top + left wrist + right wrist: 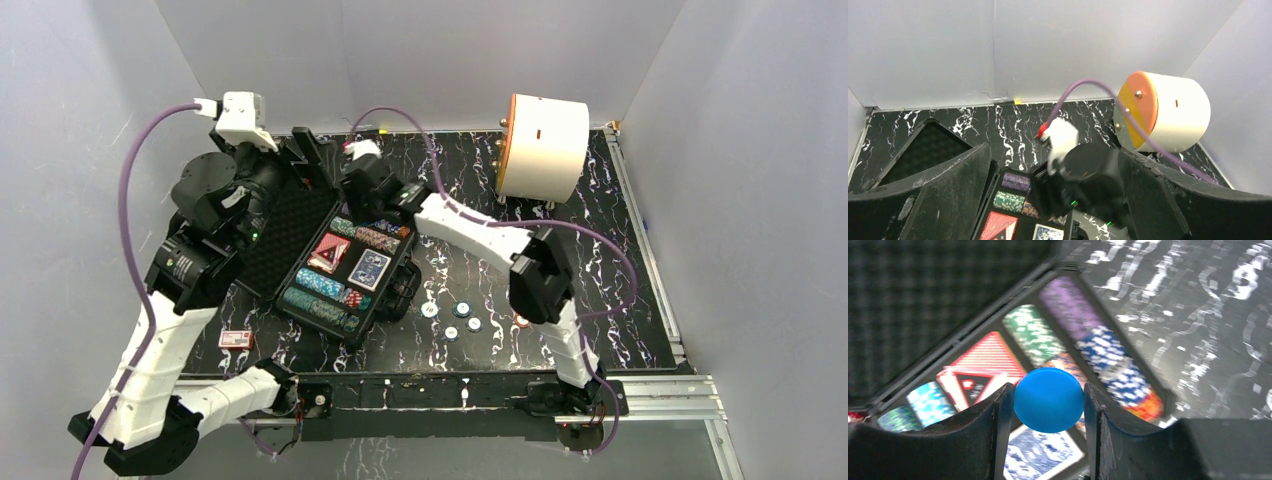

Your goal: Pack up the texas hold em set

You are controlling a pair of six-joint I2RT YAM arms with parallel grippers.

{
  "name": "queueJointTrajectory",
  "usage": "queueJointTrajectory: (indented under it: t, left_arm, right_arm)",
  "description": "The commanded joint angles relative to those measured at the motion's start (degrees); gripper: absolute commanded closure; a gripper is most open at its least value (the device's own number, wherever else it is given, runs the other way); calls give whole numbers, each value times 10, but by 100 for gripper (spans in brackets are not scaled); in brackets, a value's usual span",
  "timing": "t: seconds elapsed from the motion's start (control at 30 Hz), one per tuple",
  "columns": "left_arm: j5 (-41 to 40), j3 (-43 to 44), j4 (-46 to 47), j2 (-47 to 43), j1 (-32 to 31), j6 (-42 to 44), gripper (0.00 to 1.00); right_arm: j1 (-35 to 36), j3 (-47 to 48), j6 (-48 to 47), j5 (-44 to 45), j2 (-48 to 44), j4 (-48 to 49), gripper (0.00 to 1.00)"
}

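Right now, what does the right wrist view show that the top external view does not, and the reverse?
Only right wrist: a blue disc clamped in the right hand. Only top external: loose buttons on the table, the white cylinder, the left arm. Both: the open case with chip rows, red deck and blue deck.

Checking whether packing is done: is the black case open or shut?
Open: the black case has its foam-lined lid laid back, chip rows and card decks show uncovered, and the right gripper holds a blue disc over them.
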Motion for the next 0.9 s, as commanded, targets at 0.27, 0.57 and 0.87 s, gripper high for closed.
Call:
queueJointTrajectory:
  t: [0.27, 0.57, 0.87]
  left_arm:
    - [-3, 21, 5, -34, 3, 13, 1]
    - [-3, 18, 4, -34, 3, 15, 1]
    - [-8, 15, 2, -33, 3, 16, 2]
  right_arm:
    - [87, 138, -65, -18, 124, 22, 47]
    - [91, 141, -86, -38, 151, 42, 47]
    - [96, 150, -108, -62, 169, 50, 45]
